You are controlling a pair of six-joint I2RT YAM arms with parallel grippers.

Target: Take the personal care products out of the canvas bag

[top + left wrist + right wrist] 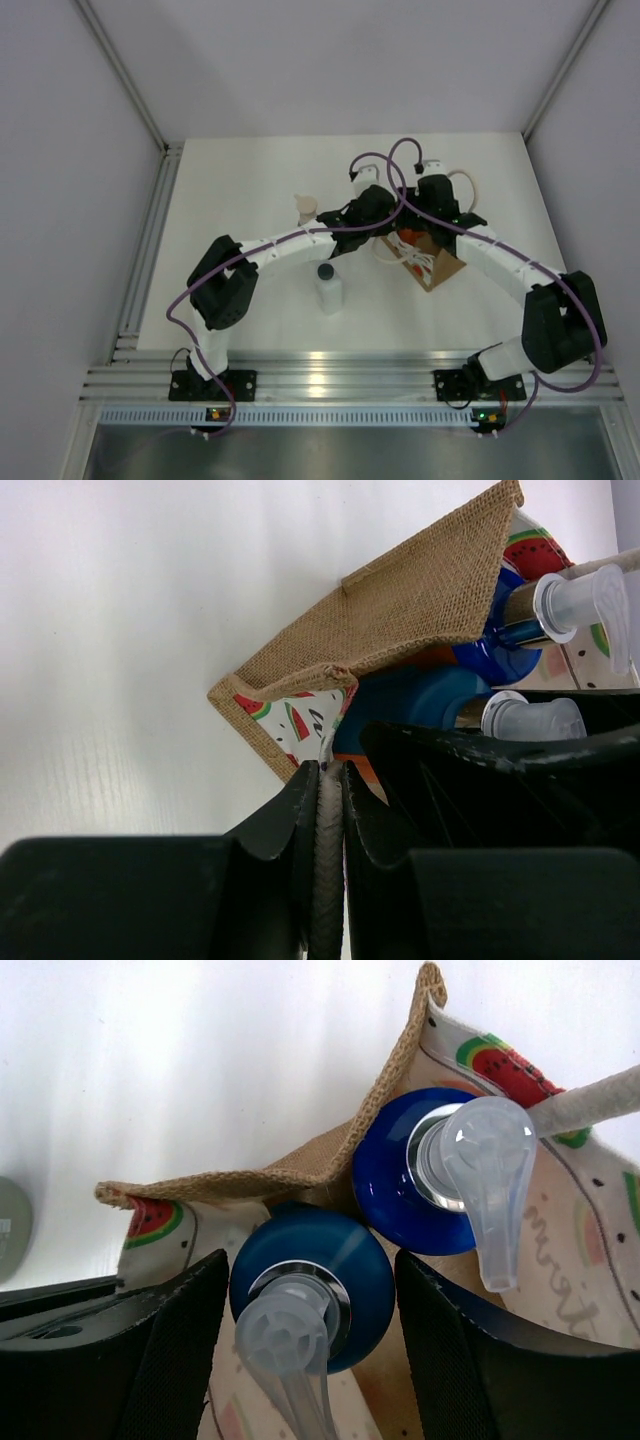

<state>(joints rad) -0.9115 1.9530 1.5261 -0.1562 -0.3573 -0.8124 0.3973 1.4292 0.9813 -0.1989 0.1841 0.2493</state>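
Jaws of the left gripper point(325, 780) are clamped on a rope handle point(327, 870) of the bag point(445, 268), centre-right in the top view. Right gripper point(312, 1290) jaws stand part-open astride the nearer blue-capped bottle point(320, 1250); contact cannot be told.

Recommended: pin the bag, close squarely, lift straight.

Count: one bag; four bottles, two blue-capped inside, white bottle point(329, 290) and pump bottle point(305, 208) outside, left of centre.

White table point(250, 180) with a dark-capped white bottle point(329, 292), a cream-pumped bottle point(305, 208) and the canvas bag point(440, 268).
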